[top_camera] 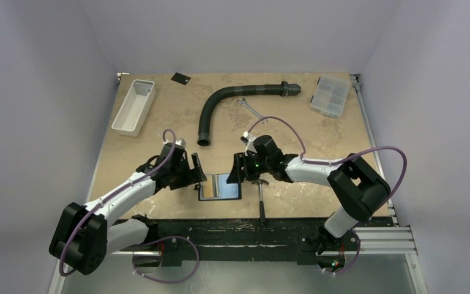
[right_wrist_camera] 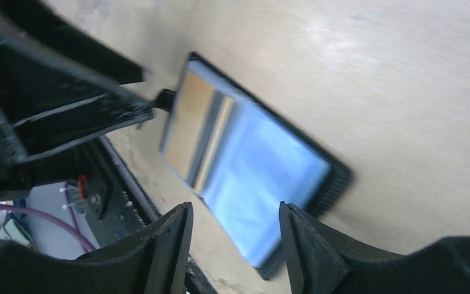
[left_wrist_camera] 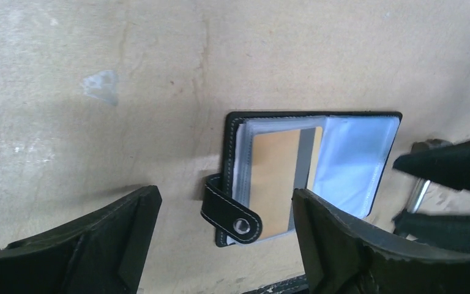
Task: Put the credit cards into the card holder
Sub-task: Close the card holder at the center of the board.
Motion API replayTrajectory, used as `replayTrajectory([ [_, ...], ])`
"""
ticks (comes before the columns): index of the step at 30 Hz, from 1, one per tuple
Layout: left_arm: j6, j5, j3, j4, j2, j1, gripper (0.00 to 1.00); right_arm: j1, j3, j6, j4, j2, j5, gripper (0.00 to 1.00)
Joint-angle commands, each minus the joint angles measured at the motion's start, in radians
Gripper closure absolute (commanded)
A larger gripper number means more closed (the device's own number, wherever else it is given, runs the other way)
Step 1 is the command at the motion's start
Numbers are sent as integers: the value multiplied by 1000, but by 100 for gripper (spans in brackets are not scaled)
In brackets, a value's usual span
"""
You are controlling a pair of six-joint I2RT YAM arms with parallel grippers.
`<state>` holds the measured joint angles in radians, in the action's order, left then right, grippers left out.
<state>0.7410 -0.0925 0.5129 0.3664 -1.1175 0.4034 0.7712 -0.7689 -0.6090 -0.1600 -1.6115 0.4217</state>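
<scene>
The card holder (top_camera: 220, 187) lies open and flat near the table's front edge, its snap strap (left_wrist_camera: 232, 215) folded over its left side. A credit card (left_wrist_camera: 275, 184) with a grey stripe sits in its left pocket, the face glaring tan. The right pocket (left_wrist_camera: 355, 159) shows only glossy plastic. Another small black credit card (top_camera: 180, 78) lies alone at the back of the table. My left gripper (left_wrist_camera: 226, 196) hovers open just left of the card holder, holding nothing. My right gripper (right_wrist_camera: 235, 211) stands open above the card holder's (right_wrist_camera: 263, 171) right part, nothing between its fingers.
A hammer (top_camera: 261, 196) lies right beside the holder's right edge. Further back are a grey corrugated hose (top_camera: 220, 101), a wrench (top_camera: 252, 110), a white tray (top_camera: 133, 107) at the left and a clear compartment box (top_camera: 330, 95) at the right.
</scene>
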Motion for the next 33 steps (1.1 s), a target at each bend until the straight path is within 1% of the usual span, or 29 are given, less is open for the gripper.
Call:
replayTrajectory([
  [1, -4, 152, 80, 81, -24, 109, 16, -83, 55, 33, 9, 38, 37, 37],
  [4, 8, 257, 110, 119, -61, 174, 17, -89, 59, 27, 22, 31, 40, 36],
  [6, 18, 277, 117, 118, -82, 204, 17, -89, 73, 1, 9, 33, 25, 36],
  [8, 33, 297, 117, 119, -94, 218, 19, -89, 75, -14, 10, 27, -2, 36],
  [16, 71, 340, 47, 108, -14, 222, 46, -89, 43, -33, 8, -29, -50, 36],
  [18, 79, 341, 39, 102, -8, 221, 53, -89, 21, -20, 9, -51, -55, 36],
  [21, 84, 331, 26, 88, 0, 221, 65, -89, -20, -1, 36, -85, -52, 37],
  [23, 85, 319, 17, 77, 4, 222, 71, -84, -22, -4, 50, -63, -84, 38],
  [24, 86, 316, 12, 74, 7, 221, 74, -71, -24, -2, 66, -39, -119, 38],
  [27, 86, 308, -2, 56, 17, 221, 85, 10, -76, 22, 215, 28, -267, 38],
  [29, 87, 307, -6, 56, 21, 222, 88, 57, -107, 20, 287, 66, -353, 37],
  [30, 86, 308, -6, 58, 23, 221, 91, 75, -121, 18, 317, 78, -381, 37],
  [31, 86, 309, -6, 60, 26, 221, 93, 90, -131, 16, 335, 85, -394, 37],
  [32, 86, 309, -8, 61, 29, 220, 95, 101, -133, 9, 330, 88, -378, 37],
  [33, 87, 309, -10, 61, 33, 221, 99, 109, -129, -3, 301, 82, -334, 37],
])
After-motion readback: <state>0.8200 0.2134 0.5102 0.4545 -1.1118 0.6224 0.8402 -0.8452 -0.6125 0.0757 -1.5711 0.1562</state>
